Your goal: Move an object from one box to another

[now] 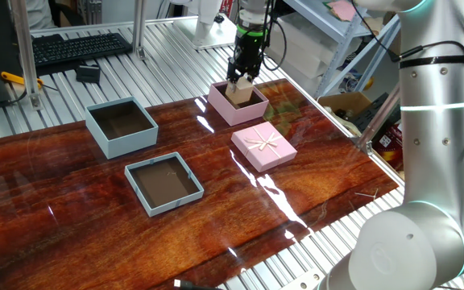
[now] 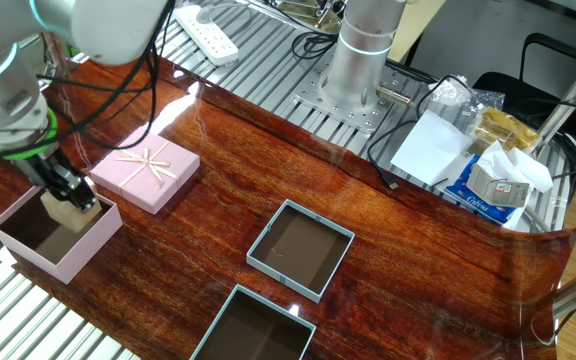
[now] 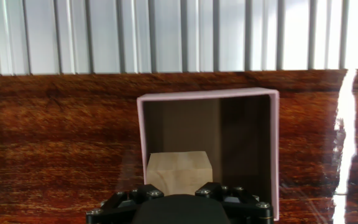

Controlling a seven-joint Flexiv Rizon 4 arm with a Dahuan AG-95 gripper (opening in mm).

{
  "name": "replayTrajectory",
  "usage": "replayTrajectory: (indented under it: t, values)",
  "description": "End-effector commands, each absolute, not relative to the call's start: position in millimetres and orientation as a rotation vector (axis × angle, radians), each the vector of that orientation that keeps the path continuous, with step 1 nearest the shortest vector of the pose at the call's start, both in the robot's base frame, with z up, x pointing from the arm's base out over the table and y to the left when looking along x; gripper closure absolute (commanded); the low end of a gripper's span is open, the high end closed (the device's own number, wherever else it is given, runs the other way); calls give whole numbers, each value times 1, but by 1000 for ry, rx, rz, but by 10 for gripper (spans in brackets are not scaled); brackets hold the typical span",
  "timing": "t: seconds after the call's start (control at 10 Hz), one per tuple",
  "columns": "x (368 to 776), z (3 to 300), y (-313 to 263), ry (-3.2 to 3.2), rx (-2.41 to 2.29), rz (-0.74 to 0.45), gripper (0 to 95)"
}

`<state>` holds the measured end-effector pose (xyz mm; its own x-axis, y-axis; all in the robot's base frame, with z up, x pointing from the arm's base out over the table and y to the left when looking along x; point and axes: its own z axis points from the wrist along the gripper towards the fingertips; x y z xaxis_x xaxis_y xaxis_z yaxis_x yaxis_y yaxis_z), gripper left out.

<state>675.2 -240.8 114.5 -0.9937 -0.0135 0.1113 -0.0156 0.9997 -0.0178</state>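
The main risk from here is the cube point(image 1: 239, 90) catching the rim of the pink box point(image 1: 238, 105) as it moves sideways: it hangs just at wall height, so a low path would clip the wall and drag the box or twist the cube out of the hold. A second risk is a slip, since the fingers seem to hold only the cube's upper part. The gripper point(image 1: 242, 78) is closed narrowly on the cube, holding it over the pink box near the counter's far edge, as one fixed view has it. The blue-grey box point(image 1: 121, 126) sits well apart toward the far left corner, with a shallower tray point(image 1: 163, 184) nearer the front and a bowed lid point(image 1: 263, 147) beside the pink box. The cube is small, pale tan wood with plain flat faces.
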Motion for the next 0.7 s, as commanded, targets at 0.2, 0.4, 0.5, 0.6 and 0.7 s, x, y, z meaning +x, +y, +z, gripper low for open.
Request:
replayTrajectory:
  t: [0.2, 0.4, 0.5, 0.6, 0.7]
  values:
    - [673, 118, -235, -3026, -4, 20, 950]
    - [670, 121, -228, -3018, -27, -15, 950]
    - [669, 122, -223, -3011, -50, -44, 950]
    - [669, 123, -217, -3008, -74, -56, 950]
    - [670, 123, -211, -3002, -91, -58, 950]
